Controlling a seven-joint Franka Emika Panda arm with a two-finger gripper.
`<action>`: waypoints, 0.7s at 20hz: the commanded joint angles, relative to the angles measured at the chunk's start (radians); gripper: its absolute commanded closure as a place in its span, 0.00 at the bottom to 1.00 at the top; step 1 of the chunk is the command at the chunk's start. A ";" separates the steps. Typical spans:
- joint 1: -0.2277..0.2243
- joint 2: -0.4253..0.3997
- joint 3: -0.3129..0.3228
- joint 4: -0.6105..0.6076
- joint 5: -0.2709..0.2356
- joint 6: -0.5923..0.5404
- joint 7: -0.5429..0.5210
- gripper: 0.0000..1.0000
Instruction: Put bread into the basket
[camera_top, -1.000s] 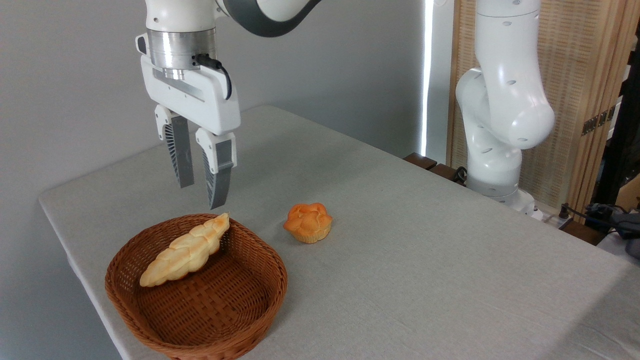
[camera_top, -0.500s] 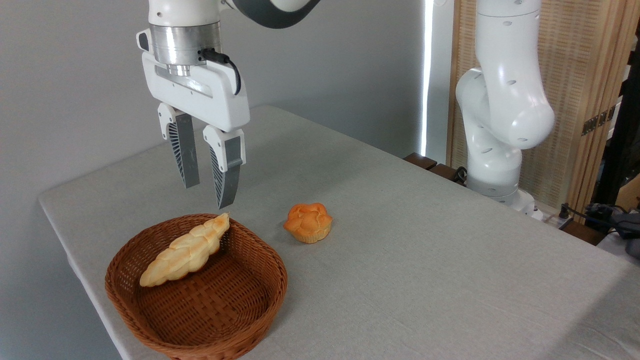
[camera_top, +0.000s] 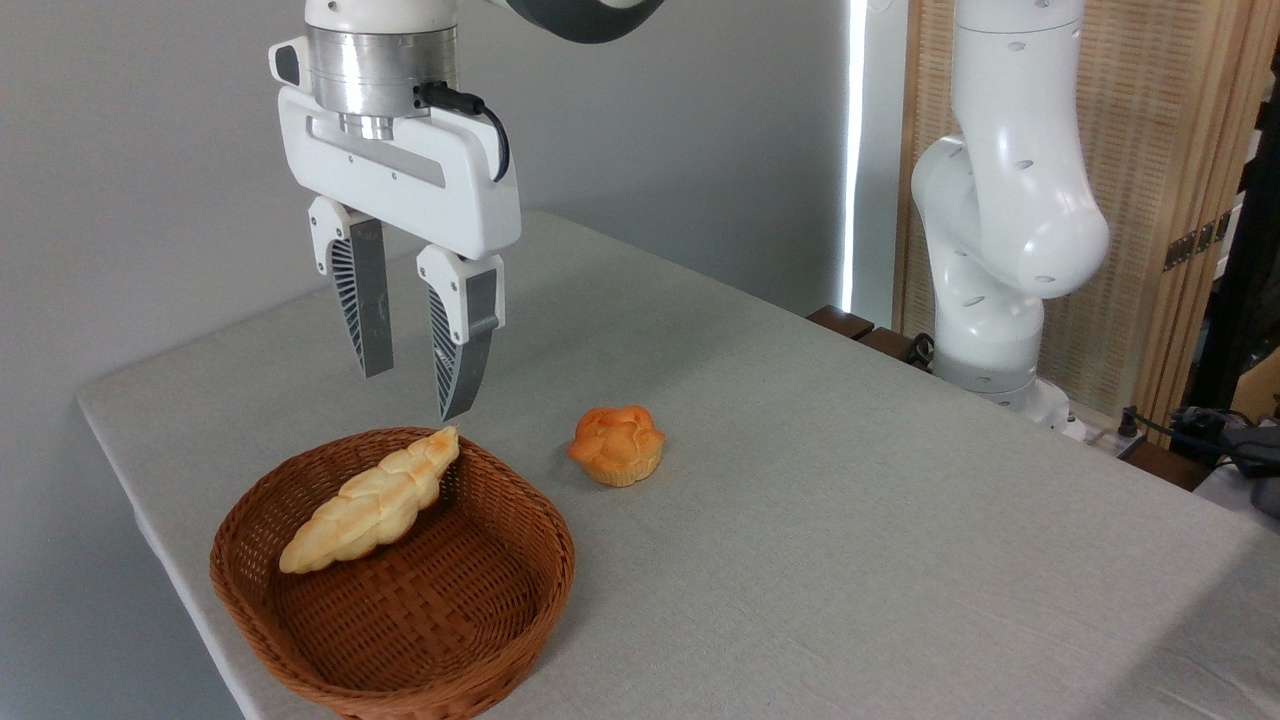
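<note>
1. We see the bread, a long, pale golden braided loaf, lying inside the basket. It slopes across the back left part, its lower pointed end down by the left wall and its upper pointed end propped on the far rim.
2. The basket is a shallow, reddish-brown wicker oval with a thick braided rim. It sits near the front left corner of the counter, and apart from the loaf we see only its bare woven floor.
3. The tool hangs in the air above the far rim of the basket, pointing straight down. Its two ribbed grey fingers stand apart with a clear gap between them, and nothing is held in that gap.
4. The tip of the nearer finger is above the loaf's raised end; from this view we cannot tell how much space separates them, but the tool has no grip on the bread.
5. To the right of the basket, apart from it, a small round orange bun rests on the grey cloth of the counter.
6. Further right, at the counter's back edge, we see the white base column of the arm.
</note>
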 joint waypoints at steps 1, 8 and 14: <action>0.062 -0.006 -0.022 0.014 -0.021 -0.031 -0.003 0.00; 0.273 -0.011 -0.250 0.014 -0.027 -0.032 -0.005 0.00; 0.281 -0.017 -0.251 0.014 -0.038 -0.031 -0.003 0.00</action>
